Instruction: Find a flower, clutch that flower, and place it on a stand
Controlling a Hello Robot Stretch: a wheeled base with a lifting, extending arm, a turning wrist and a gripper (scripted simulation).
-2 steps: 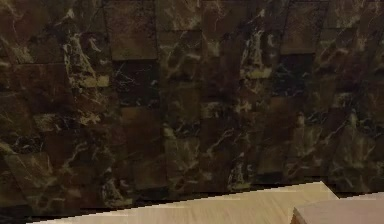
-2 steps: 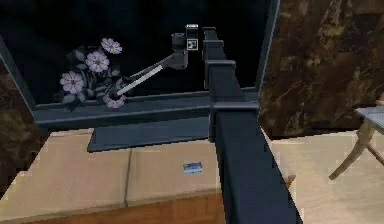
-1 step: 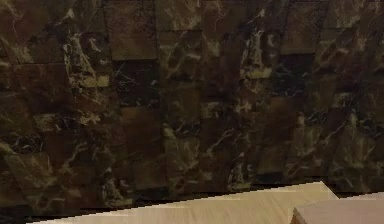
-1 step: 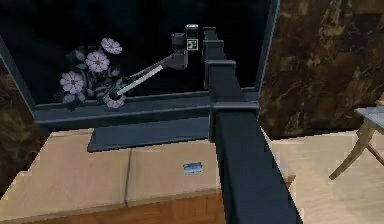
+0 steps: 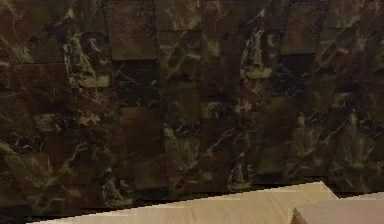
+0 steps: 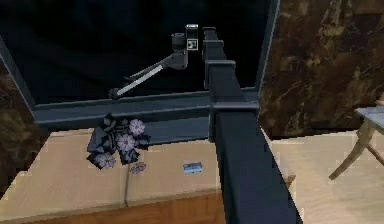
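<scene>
Hovering before the dark television (image 6: 80, 50), the end effector (image 6: 117, 92) gives no sign whether its fingers are apart, together or carrying anything. The flower (image 6: 122, 143) lies on the wooden counter (image 6: 165, 183) below. A careless descent could clip the television's frame or shove the blossoms off.

from where i stand, the arm (image 6: 240, 140) is a dark slate-grey bar, square in section, with flat faces and hard edges. it is built in stepped sections, each a little slimmer than the one before, and the upper faces catch the light as a paler blue-grey. at its thin end sit small white markers (image 6: 192, 27) with black marks on them. next to those is the gripper (image 6: 118, 92), with a blocky, near-black body and two thin fingers (image 6: 150, 72), long, straight and light grey.
</scene>
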